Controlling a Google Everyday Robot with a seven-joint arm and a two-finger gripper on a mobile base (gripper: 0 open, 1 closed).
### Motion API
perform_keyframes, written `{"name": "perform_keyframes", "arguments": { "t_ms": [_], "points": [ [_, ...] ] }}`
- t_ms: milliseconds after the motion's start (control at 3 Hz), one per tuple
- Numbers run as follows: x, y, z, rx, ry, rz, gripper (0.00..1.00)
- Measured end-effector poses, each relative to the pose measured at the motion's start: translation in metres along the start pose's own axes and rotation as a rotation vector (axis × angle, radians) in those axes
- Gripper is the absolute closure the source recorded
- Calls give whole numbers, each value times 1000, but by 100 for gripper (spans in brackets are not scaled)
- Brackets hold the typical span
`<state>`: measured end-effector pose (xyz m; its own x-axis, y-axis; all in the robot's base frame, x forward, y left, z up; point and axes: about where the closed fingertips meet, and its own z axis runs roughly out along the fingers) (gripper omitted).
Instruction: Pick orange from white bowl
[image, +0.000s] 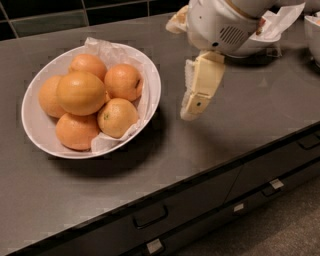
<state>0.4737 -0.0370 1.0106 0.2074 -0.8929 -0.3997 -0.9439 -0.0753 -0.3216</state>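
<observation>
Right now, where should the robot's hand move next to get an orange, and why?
Probably sideways, toward the white bowl. The gripper hangs over the counter beside the bowl, touching no fruit, and the nearest orange lies by the rim on that side.

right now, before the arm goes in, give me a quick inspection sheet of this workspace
surface: dark grey counter, bare between bowl and arm
job's things: white bowl at left, with a paper liner; six oranges piled in it, none taken yet
clutter: second white bowl cut off at the right edge; crumpled paper behind the arm
grippers: pincer pointing down over the counter, right of the white bowl, apart from it, no orange in it
cables: nothing seen
surroundings: drawers below the counter edge; dark tiled wall behind
</observation>
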Motion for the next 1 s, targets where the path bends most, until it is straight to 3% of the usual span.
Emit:
{"name": "perform_keyframes", "arguments": {
  "t_ms": [333, 667, 1000],
  "points": [
    [-44, -9, 9, 6, -107, -66, 0],
    [-77, -12, 32, -82, -248, -158, 0],
    [-78, -12, 32, -82, -248, -158, 0]
  ]
}}
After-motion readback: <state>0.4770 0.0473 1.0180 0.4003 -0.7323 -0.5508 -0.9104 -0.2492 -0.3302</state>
